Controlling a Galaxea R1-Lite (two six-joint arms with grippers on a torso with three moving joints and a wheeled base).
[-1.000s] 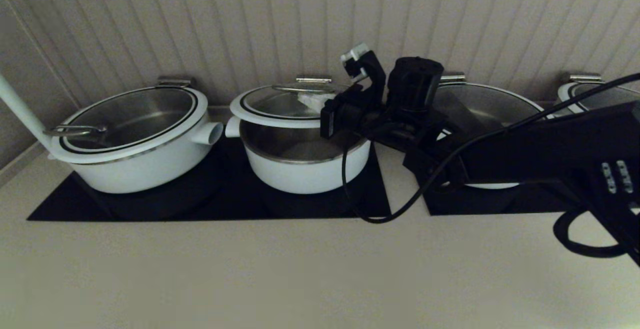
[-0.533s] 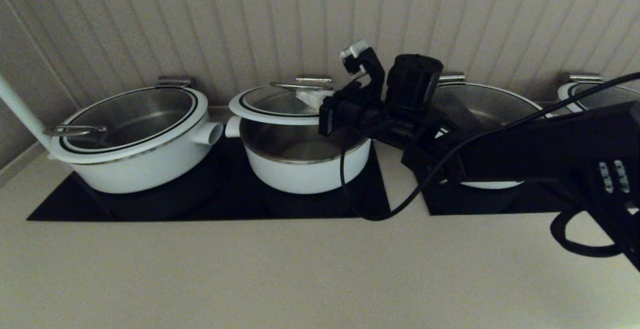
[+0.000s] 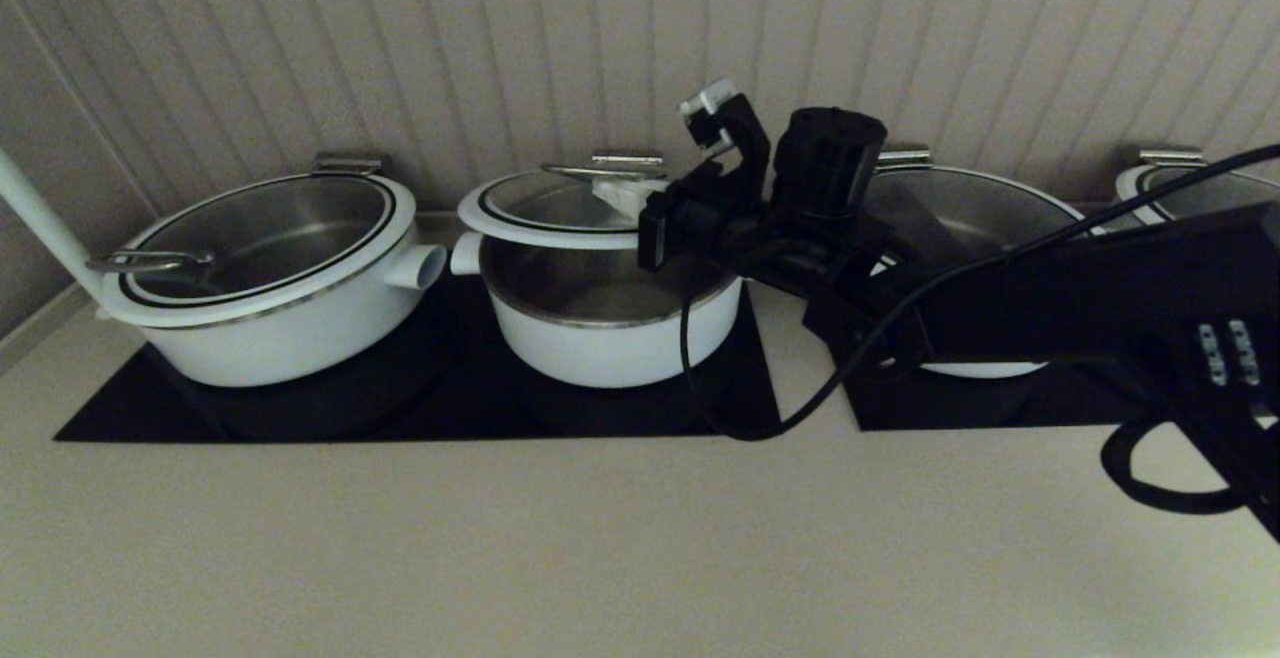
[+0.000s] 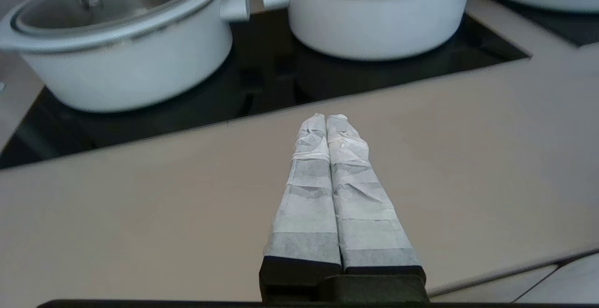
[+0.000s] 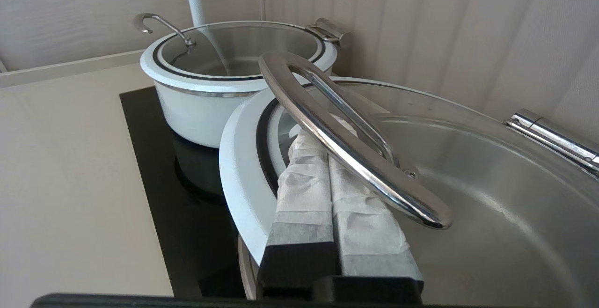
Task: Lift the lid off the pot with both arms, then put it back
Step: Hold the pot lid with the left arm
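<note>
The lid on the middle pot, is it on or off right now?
Off: the lid hangs tilted above the pot, hooked by its handle on the right gripper.

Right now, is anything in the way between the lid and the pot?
No, nothing visible. The lid hangs just above the open pot, carried by the right gripper slid under its handle. The left gripper sits apart, over the counter.

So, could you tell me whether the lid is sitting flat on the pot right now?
No, the lid is tilted up above the pot, with the right gripper's fingers slipped under its steel handle.
</note>
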